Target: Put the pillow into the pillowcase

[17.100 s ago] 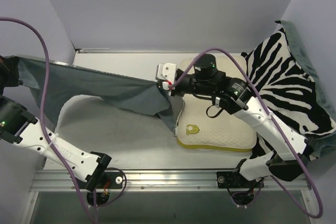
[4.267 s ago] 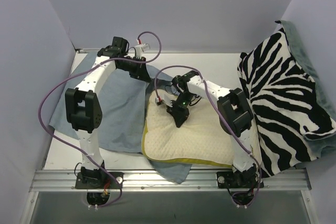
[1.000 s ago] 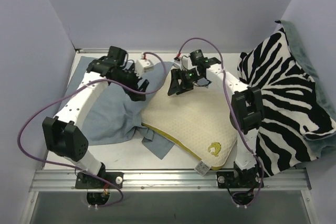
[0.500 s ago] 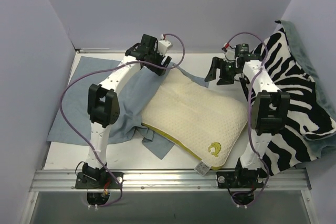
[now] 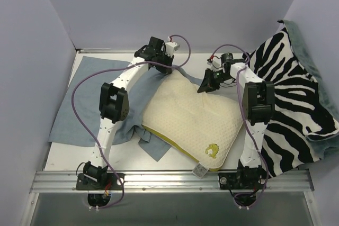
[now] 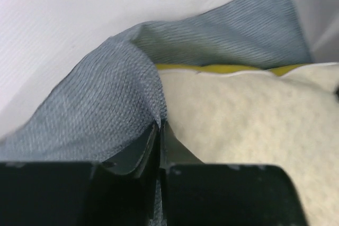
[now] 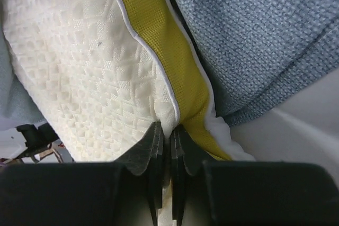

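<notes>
Currently, you hold: left end effector (image 6: pixel 159 126), clamped on an edge of the limp blue-grey fabric pillowcase (image 5: pixel 79 109); right end effector (image 7: pixel 170 132), pinched on the rim of the cream-white dimpled rectangular pillow (image 5: pixel 190 117). The pillow lies diagonally, partly over the pillowcase, on the white worktop (image 5: pixel 122 154).

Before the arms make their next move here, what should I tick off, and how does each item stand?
1. Left gripper closed on the pillowcase edge: ok.
2. Right gripper closed on the pillow beside its yellow edge band: ok.
3. Pillow inside the pillowcase: not ok; it lies largely uncovered on top.
4. Pillowcase opening spread wide enough: cannot tell.
5. Zebra-striped cloth apart from both grippers: ok.
</notes>
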Tool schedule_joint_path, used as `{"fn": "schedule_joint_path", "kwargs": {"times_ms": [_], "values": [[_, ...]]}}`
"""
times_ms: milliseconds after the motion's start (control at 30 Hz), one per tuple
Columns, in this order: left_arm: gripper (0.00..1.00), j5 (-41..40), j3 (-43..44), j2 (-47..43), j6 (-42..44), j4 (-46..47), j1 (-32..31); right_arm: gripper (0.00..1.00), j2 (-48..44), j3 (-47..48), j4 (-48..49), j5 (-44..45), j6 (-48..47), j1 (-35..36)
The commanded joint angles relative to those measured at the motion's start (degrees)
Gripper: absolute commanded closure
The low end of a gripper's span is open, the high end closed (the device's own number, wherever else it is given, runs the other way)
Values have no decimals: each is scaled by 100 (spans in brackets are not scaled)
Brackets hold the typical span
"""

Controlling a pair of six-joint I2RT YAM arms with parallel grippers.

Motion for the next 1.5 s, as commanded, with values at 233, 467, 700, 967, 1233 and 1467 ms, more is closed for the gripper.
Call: {"fn": "schedule_joint_path", "kwargs": {"times_ms": [233, 467, 700, 967, 1233, 1467], "values": [[99, 2396, -579, -1116, -1157, 1083, -421, 100, -247, 595, 407, -1162, 926, 536], [93, 2854, -2214, -1776, -1115, 1215, -37, 94, -730, 358, 1261, -1733, 1437, 536], [25, 2863, -1495, -2127, 1809, -609, 405, 26, -723, 339, 523, 274, 637, -430], [19, 2416, -1907, -2164, 3832, -1096, -666, 25, 542, 1963, 338, 1509, 39, -124], [3, 1405, -1048, -846, 4229, -877, -1185, 21, 1423, 2722, 390, 1562, 22, 342], [21, 1719, -1667, -694, 6150, -2377, -1195, 16, 1475, 2686, 347, 1930, -268, 597]]}}
